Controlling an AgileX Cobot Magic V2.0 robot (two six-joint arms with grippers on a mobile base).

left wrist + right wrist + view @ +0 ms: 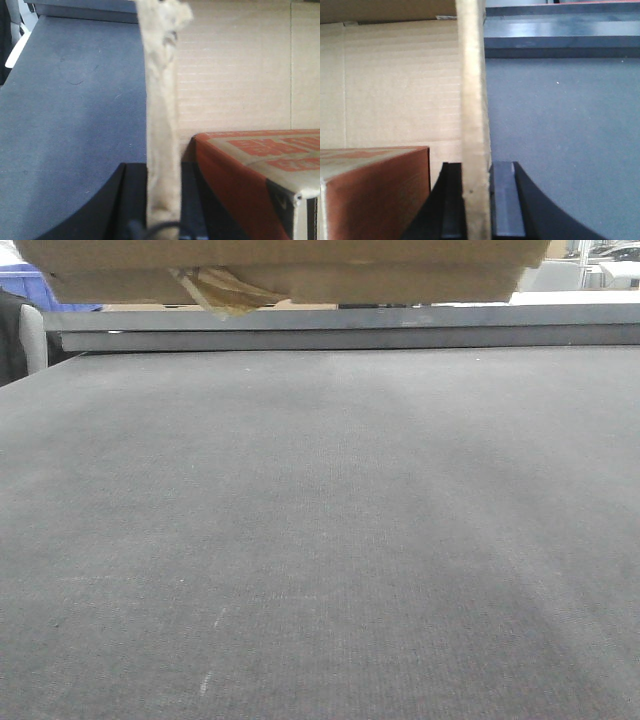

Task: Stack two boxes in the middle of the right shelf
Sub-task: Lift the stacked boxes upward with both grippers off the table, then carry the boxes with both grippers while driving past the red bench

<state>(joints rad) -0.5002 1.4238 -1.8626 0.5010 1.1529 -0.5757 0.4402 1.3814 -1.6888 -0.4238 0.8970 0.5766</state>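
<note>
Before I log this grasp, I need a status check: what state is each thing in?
Left end effector: shut on left cardboard flap.
Right end effector: shut on right cardboard flap.
Boxes: one inside the other, raised off grey surface.
Tape: torn, dangling.
Red-printed box: closed, as far as visible.

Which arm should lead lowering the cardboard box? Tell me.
Right, probably: the right pincer clamps a straight, intact edge of the box; the left pincer holds a frayed edge.
</note>
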